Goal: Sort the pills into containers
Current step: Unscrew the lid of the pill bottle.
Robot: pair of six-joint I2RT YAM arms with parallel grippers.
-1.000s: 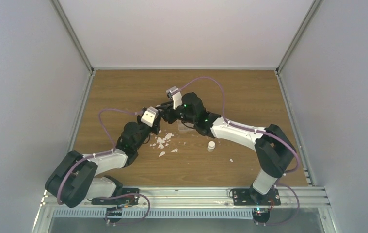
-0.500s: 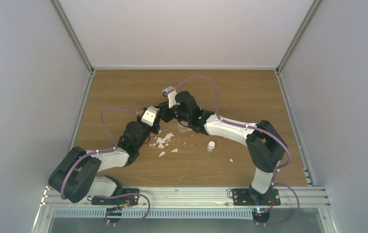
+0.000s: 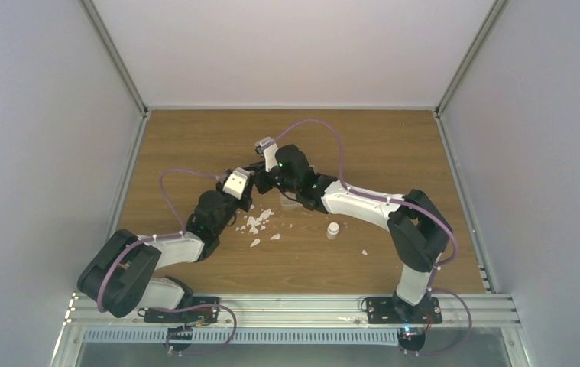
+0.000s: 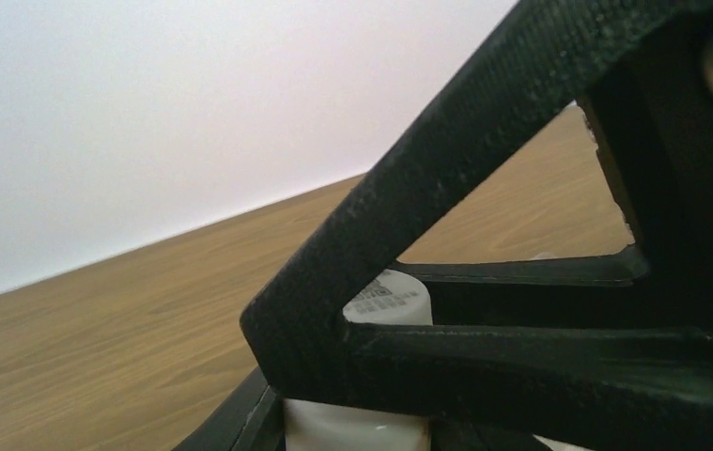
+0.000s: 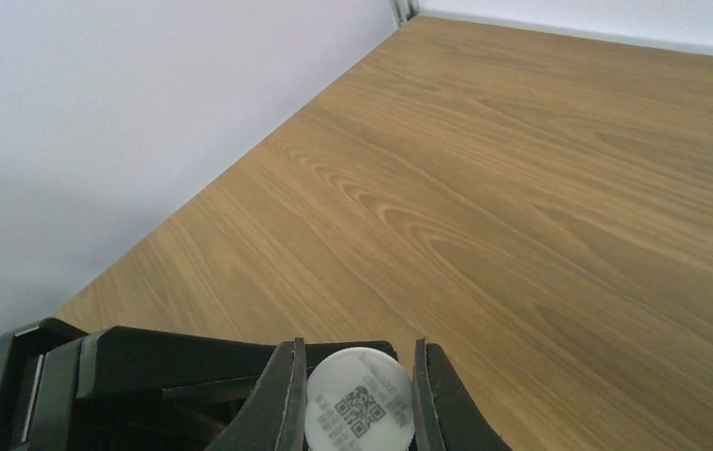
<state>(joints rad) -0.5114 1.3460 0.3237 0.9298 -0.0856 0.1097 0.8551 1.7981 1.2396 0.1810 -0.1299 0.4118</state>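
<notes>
Right wrist view: the cap of a white vial is clamped by the right gripper. Both fingers touch its rim, and a printed code faces the lens. To the left of and behind those fingers the dark frame of the left gripper is seen. In the left wrist view the vial is seated between the left fingers and touched on both sides, so a closed grasp on it is judged. That contact is partly hidden by a finger truss crossing in front.

No pills are visible in any view; they are judged to be inside the held vial. The organiser box is only suggested, as a pale clear shape just behind the right fingers, and cannot be confirmed. White flakes lie near the left fingers, and a second vial stands well apart from both.

The step in hand is judged to be cap removal. Three faults are foreseen:
- The cap may slip between smooth pads if it is twisted under light pressure.
- The vial may be turned within the left grasp, so that nothing is loosened.
- If the cap is freed abruptly with the vial tilted, grains may be scattered among the flakes on the table and be hard to recover.
</notes>
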